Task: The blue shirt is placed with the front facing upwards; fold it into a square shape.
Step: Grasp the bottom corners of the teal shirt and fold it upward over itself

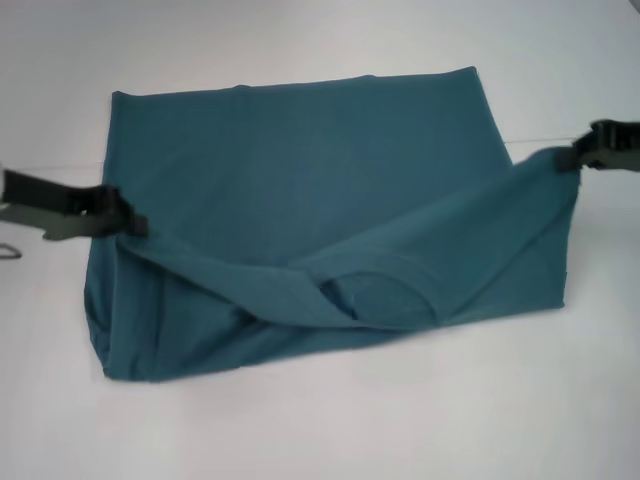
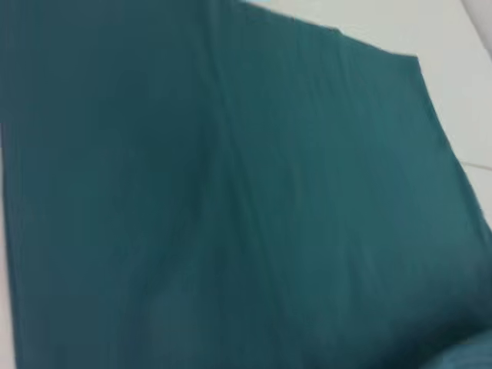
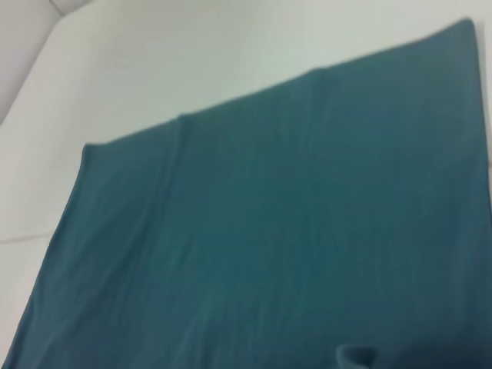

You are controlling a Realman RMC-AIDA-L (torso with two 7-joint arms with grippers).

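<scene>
Two dark grippers hold one large dark teal-blue cotton shirt (image 1: 300, 170) by its near edge, one at each side of the head view. The left gripper (image 1: 128, 215), at the middle left of the frame, is clamped on a corner of the cloth; the right gripper (image 1: 572, 158), at the upper right, pinches the opposite corner a little higher in the frame. Between them the lifted edge sags in a long curve, dipping lowest near the lower centre, where the ribbed round collar (image 1: 385, 290) shows as an oval opening. The rest of the shirt lies flat on the white table (image 1: 300, 430), its far edge running straight across the upper part of the frame from upper left to upper right. The lower left corner of the garment bunches in a soft heap on the table, and the right side hangs as a slack panel below the right gripper.

Both wrist views are filled mostly with smooth teal fabric (image 2: 231, 192) crossed by faint creases, with white table showing past its straight edges (image 3: 192, 61). Neither wrist view shows any fingers.
</scene>
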